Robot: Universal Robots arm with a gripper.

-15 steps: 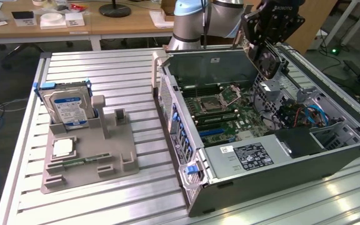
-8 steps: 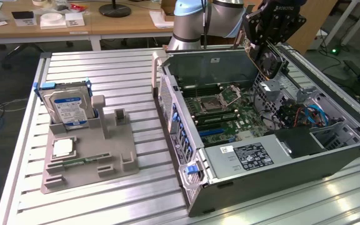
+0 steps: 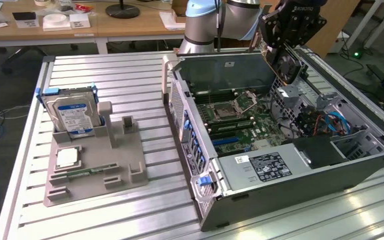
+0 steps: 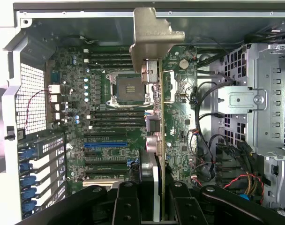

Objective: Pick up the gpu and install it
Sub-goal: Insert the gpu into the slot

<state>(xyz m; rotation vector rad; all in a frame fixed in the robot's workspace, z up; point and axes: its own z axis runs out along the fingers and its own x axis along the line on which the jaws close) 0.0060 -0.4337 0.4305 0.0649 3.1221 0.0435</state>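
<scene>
Jaws grip the gpu (image 3: 289,64) edge-down over the open case (image 3: 299,195); install step underway, I judge, and seating needs its edge squared over the blue slot (image 4: 105,145).

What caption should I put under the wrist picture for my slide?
The gripper holds the gpu edge-on above the motherboard of the open computer case.

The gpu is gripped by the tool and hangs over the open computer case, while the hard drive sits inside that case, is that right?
Not quite. The hard drive is not inside the computer case. It stands in the grey holder on the table, to the exterior view's left of the case, as the exterior view shows. The rest holds: the tool grips the gpu over the open case.
</scene>
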